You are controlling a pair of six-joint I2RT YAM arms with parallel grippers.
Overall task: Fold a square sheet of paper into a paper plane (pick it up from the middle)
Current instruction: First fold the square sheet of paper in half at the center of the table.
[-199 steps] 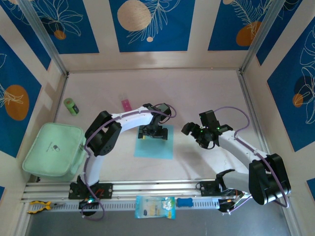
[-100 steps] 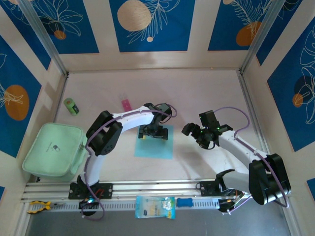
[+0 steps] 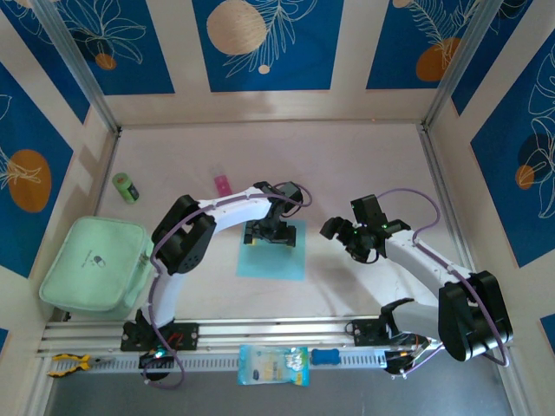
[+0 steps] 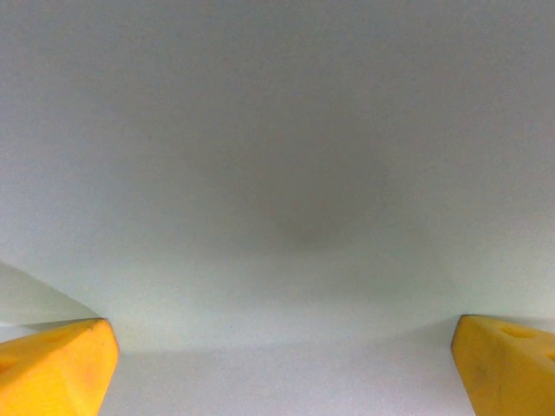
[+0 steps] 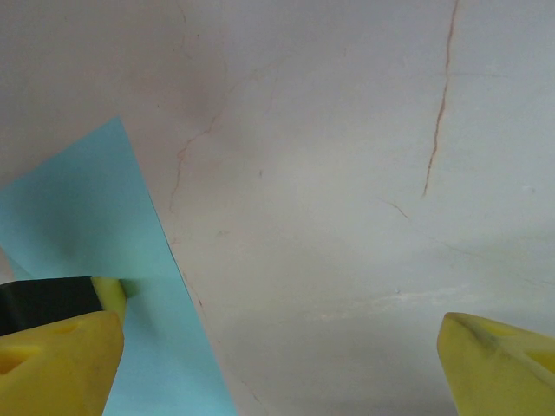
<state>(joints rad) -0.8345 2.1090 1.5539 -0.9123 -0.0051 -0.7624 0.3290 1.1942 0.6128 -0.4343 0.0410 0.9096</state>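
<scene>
Paper (image 3: 271,253): square, flat on the counter (image 3: 373,173).
Left tool (image 4: 282,366): wide open, empty, over the paper's far edge.
Right tool (image 5: 277,364): wide open, empty, beside the paper.

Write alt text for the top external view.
A light blue square sheet of paper lies flat on a pale table; the left hand is down at its far edge, and the right hand hangs open beside it.
</scene>
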